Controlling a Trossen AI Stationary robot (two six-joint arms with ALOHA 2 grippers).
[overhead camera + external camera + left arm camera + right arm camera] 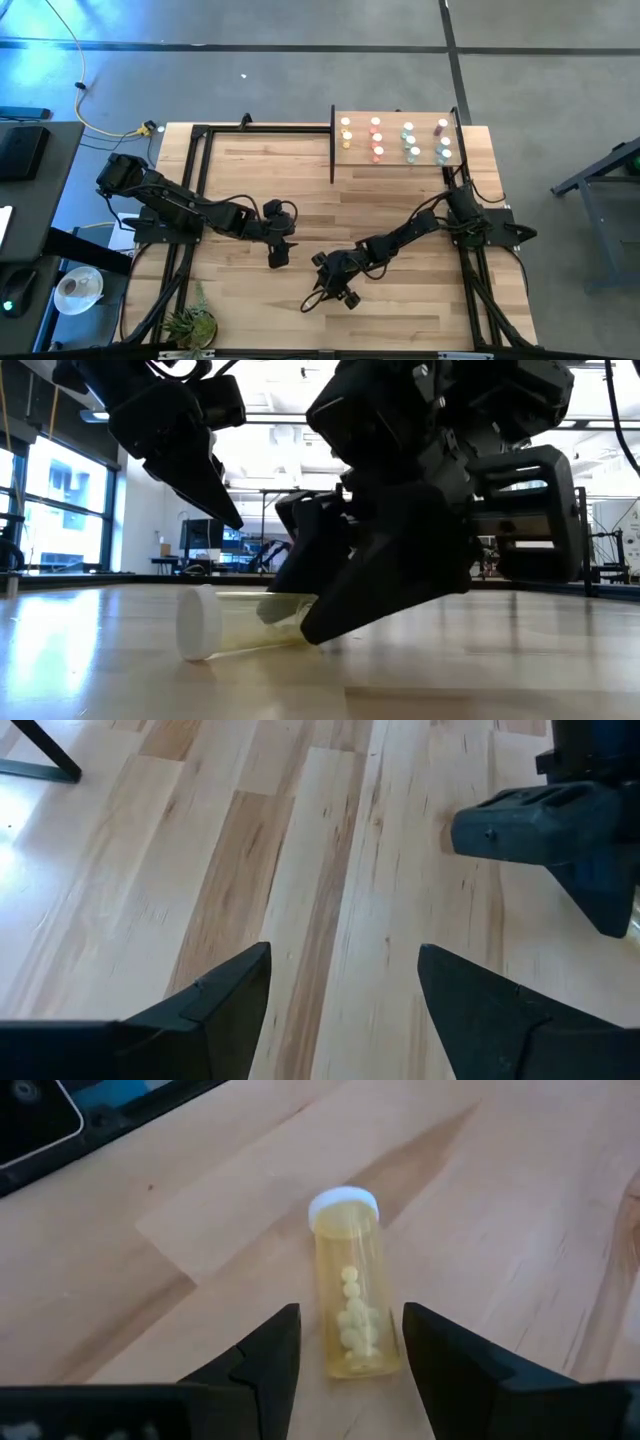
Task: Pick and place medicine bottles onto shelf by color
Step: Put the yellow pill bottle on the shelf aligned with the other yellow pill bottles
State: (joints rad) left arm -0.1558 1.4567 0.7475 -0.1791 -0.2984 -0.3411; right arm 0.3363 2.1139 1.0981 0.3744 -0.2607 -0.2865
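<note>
A yellow bottle (353, 1290) with a white cap (199, 623) lies on its side on the wooden tabletop. My right gripper (350, 1330) (342, 293) is open and low over it. One finger stands on each side of the bottle's bottom end, with a small gap on each side. My left gripper (343, 975) (277, 257) is open and empty above bare table, just left of the right gripper. The shelf (390, 158) stands at the far right. Several bottles (408, 140) stand upright on it in columns: yellow, pink-red, teal and one purplish.
A black frame (198, 150) runs along the table's left and far sides. A black post (332, 145) stands at the shelf's left edge. A small plant (190, 324) sits at the near left corner. Bare wood lies between the grippers and the shelf.
</note>
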